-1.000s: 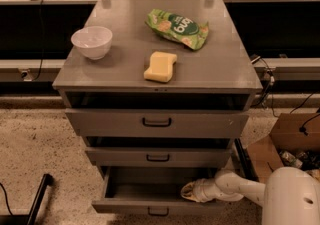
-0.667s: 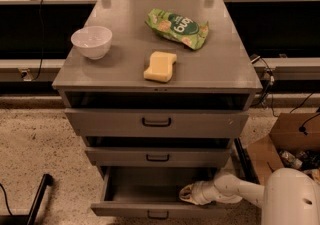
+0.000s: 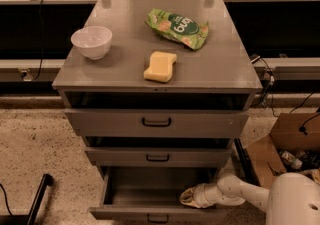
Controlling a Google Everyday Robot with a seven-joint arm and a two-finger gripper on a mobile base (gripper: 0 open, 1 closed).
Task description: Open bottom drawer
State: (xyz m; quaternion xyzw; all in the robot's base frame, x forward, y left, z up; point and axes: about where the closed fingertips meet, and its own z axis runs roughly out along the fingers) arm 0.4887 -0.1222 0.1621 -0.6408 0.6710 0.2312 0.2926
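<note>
The bottom drawer (image 3: pixel 125 213), lowest in the grey cabinet (image 3: pixel 200 124), stands pulled out toward the camera, its long front running left to right. The gripper (image 3: pixel 189 197) sits inside at its right end; its fingers are together. Speckled floor (image 3: pixel 35 144) opens leftward and a cardboard box (image 3: pixel 285 139) crowds the right; the tabletop (image 3: pixel 120 74) carries a bowl (image 3: pixel 92 42), sponge (image 3: pixel 160 66) and green bag (image 3: pixel 177 28).
</note>
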